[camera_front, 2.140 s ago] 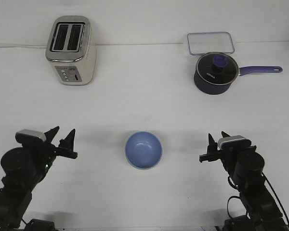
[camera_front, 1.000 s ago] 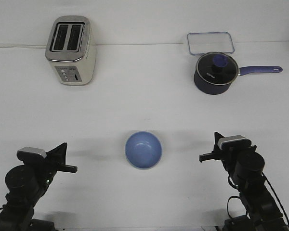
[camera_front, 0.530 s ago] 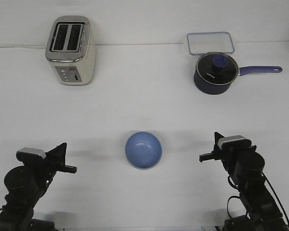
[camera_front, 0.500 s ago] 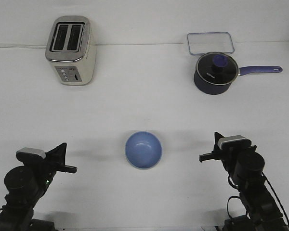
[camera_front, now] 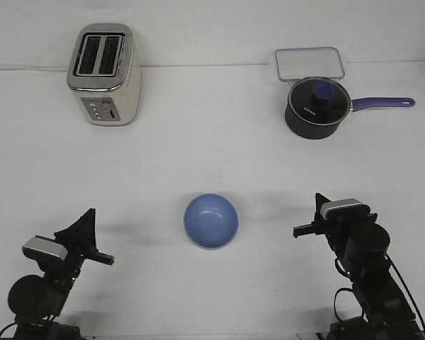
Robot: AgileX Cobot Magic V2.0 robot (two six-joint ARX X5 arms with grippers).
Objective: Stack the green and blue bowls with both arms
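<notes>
Blue bowl (camera_front: pixel 211 221) – one; toaster (camera_front: pixel 104 74) – one; saucepan (camera_front: pixel 316 107) – one.

Count on the worktop (camera_front: pixel 212 149), front view:
- Bowls: one blue bowl (camera_front: pixel 211 221) clearly visible; a pale rim shows under its lower edge, cannot tell if it belongs to a second bowl.
- Toasters: one two-slot toaster (camera_front: pixel 104 74).
- Saucepans: one navy saucepan (camera_front: pixel 316 108), glass lid, purple handle.
- Clear rectangular containers: one (camera_front: pixel 309 63).
- Robot arms: two, left arm (camera_front: pixel 46 283) and right arm (camera_front: pixel 361 273).
</notes>
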